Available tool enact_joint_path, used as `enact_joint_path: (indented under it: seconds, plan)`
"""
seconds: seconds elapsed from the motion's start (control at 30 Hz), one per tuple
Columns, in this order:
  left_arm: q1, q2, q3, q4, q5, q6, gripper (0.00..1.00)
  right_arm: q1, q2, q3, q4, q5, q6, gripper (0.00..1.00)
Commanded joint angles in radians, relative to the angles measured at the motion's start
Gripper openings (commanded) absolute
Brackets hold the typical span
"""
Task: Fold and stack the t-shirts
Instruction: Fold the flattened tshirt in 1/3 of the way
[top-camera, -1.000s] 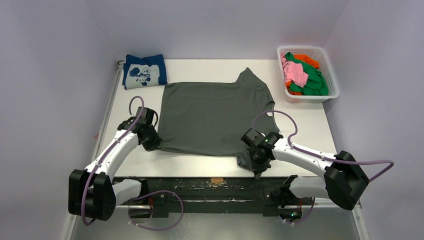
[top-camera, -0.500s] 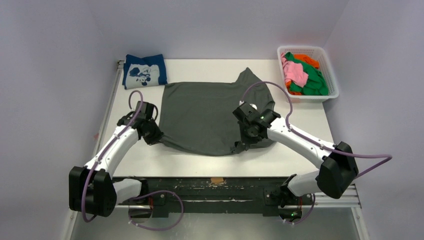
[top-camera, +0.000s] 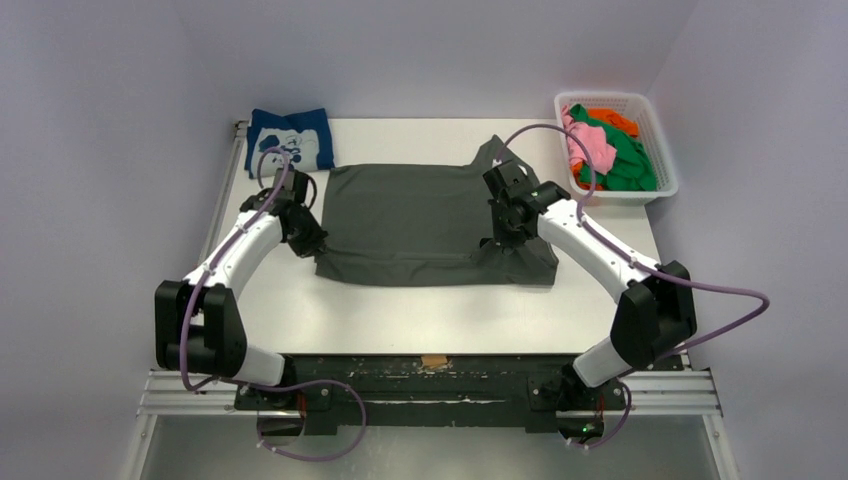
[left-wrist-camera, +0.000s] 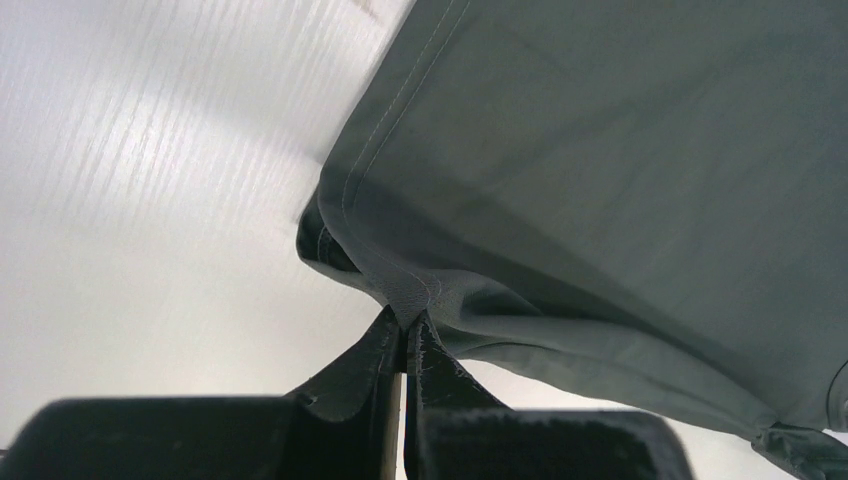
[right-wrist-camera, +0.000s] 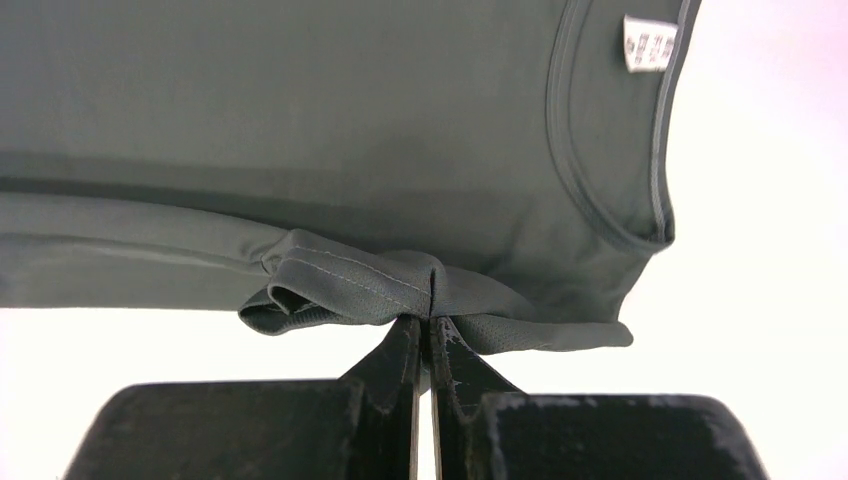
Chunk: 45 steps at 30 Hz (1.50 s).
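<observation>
The front of the white table (top-camera: 420, 315) is bare, so there is room to move there. The grey shirt (top-camera: 410, 215) fills the middle. The blue shirt (top-camera: 305, 128) blocks the far left corner and the basket (top-camera: 625, 198) blocks the far right.

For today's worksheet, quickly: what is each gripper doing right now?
Left gripper: closed, pinching the dark grey t-shirt at its edge.
Right gripper: closed, pinching the same shirt's bunched edge.

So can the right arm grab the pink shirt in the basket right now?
Probably not yet. The right pincer is shut on the grey shirt. The pink shirt in the basket lies close, with nothing between, so it must let go first.
</observation>
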Motion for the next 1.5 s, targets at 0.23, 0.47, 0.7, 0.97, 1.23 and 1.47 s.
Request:
enact_joint_path:
  seconds: [0.23,0.47,0.7,0.97,1.23,1.47]
  plan:
    - [0.023,0.208,0.215,0.044,-0.011,0.032,0.00,-0.088,0.175,0.215,0.096,-0.008,-0.115,0.00]
    - [0.038,0.356,0.310,0.087,-0.064,0.049,0.00,-0.138,0.312,0.313,0.203,0.019,-0.195,0.00]
    - [0.046,0.417,0.459,0.039,-0.056,0.073,0.88,-0.162,0.491,0.531,0.183,0.204,-0.170,0.54]
    - [0.036,0.326,0.394,0.133,0.169,0.062,1.00,-0.162,0.348,0.343,0.269,0.029,-0.138,0.85]
    - [-0.024,0.430,0.309,0.230,0.286,0.011,1.00,-0.162,0.317,0.124,0.388,-0.196,-0.049,0.87]
    - [-0.030,0.434,0.227,0.192,0.248,0.036,1.00,-0.162,0.316,-0.031,0.469,-0.199,0.019,0.87]
